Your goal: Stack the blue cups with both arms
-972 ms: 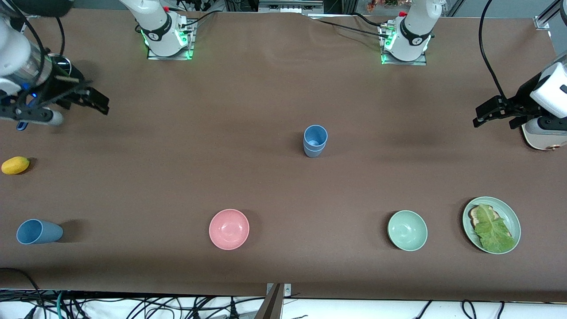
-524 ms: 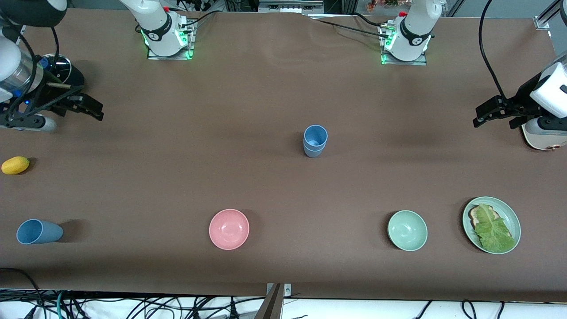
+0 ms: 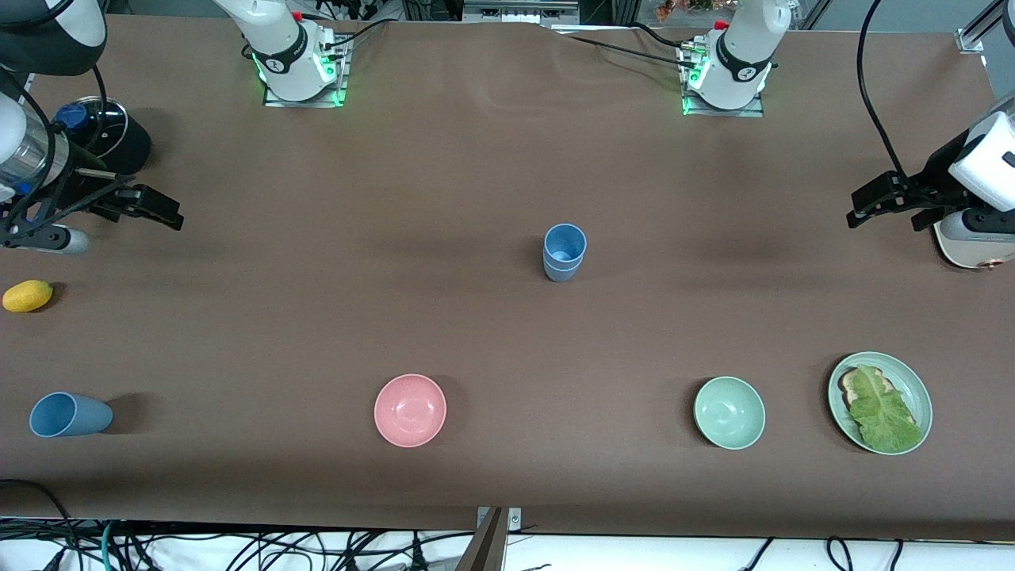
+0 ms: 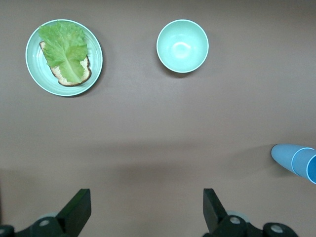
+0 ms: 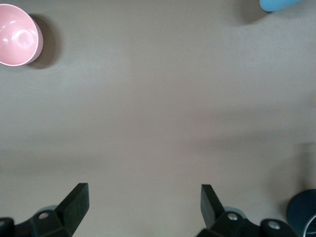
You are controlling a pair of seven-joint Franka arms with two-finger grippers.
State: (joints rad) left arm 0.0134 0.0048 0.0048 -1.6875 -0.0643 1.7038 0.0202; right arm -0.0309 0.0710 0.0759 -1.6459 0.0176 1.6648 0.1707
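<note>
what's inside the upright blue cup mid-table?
Another blue cup is nested inside the lower cup mid-table. The top cup looks empty; the lower cup's inside is covered.

Lying blue cup point(image 5: 279, 4) cropped in right wrist view

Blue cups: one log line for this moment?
stacked cups: mid-table | lone cup: on side | left gripper: open, empty | right gripper: open, empty
</note>
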